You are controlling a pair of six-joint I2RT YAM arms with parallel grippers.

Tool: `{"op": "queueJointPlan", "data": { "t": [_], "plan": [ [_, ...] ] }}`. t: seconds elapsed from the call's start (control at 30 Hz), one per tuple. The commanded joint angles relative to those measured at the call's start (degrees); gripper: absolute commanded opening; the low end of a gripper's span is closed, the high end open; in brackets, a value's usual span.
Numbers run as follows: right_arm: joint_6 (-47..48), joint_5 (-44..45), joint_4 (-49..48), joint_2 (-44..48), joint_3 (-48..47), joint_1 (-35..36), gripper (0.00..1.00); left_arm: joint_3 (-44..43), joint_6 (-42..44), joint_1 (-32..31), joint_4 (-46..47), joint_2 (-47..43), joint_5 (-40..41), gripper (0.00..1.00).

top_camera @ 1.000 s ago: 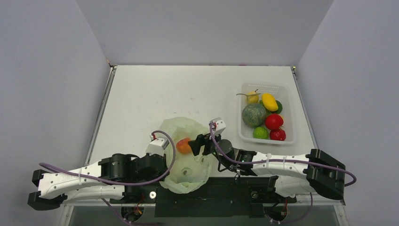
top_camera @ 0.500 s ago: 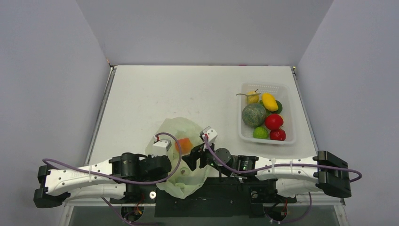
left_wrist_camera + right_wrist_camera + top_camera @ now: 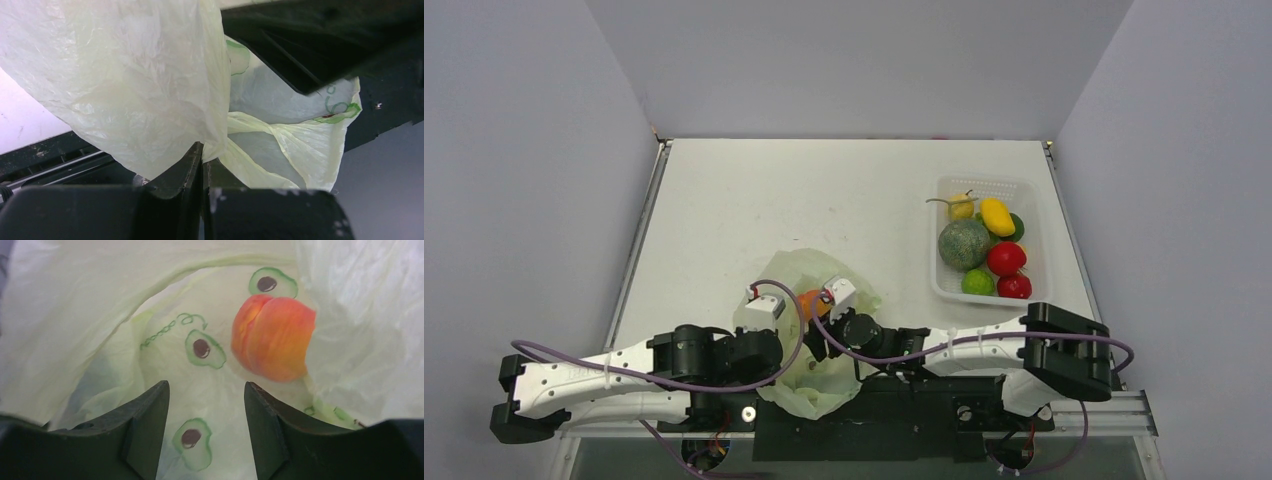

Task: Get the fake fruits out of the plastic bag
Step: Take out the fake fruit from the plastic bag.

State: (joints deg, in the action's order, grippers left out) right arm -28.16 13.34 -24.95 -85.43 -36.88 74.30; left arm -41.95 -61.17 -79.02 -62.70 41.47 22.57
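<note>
The pale green plastic bag (image 3: 816, 372) lies at the table's near edge between my arms. My left gripper (image 3: 205, 152) is shut on a fold of the plastic bag (image 3: 150, 90) and holds it up. My right gripper (image 3: 206, 387) is open and empty inside the bag's mouth (image 3: 816, 335). An orange-red peach-like fake fruit (image 3: 272, 337) lies in the plastic bag (image 3: 90, 315) just ahead and right of my right fingers, apart from them. It shows as an orange spot in the top view (image 3: 809, 300). Avocado prints mark the bag's inner wall.
A white mesh basket (image 3: 1034, 240) at the right holds a large mottled green melon (image 3: 964, 244), a small yellow pear (image 3: 961, 208), and yellow, red and green fruits. The black mounting rail (image 3: 894, 400) runs under the bag's near side.
My right gripper has moved left and down into the bag's mouth, over the orange fruit. My left gripper has shifted slightly, still holding the bag.
</note>
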Motion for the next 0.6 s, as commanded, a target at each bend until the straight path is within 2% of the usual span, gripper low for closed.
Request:
{"op": "queueJointPlan", "data": {
  "t": [0.0,0.13,0.23,0.37,0.57],
  "plan": [
    [4.7,5.6,-4.2,-2.1,-5.0,-2.4,0.55,-0.5,-0.2,0.1,3.8,-0.9,1.1,0.0],
    [6.4,6.1,-1.9,-3.6,-7.3,-4.5,0.61,-0.4,0.1,0.1,4.2,-0.2,1.3,0.0],
    [7.2,6.3,-2.0,-5.5,-8.2,-5.3,0.7,-0.1,0.2,0.1,5.1,0.1,1.2,0.0],
    [8.6,5.8,-2.5,-9.4,-9.8,-5.4,0.78,0.0,-0.1,0.1,6.6,0.2,1.2,0.0],
    [9.9,8.5,-1.5,-15.6,-13.1,-5.4,0.81,0.0,0.3,0.1,7.0,0.7,1.6,0.0]
  ]
}}
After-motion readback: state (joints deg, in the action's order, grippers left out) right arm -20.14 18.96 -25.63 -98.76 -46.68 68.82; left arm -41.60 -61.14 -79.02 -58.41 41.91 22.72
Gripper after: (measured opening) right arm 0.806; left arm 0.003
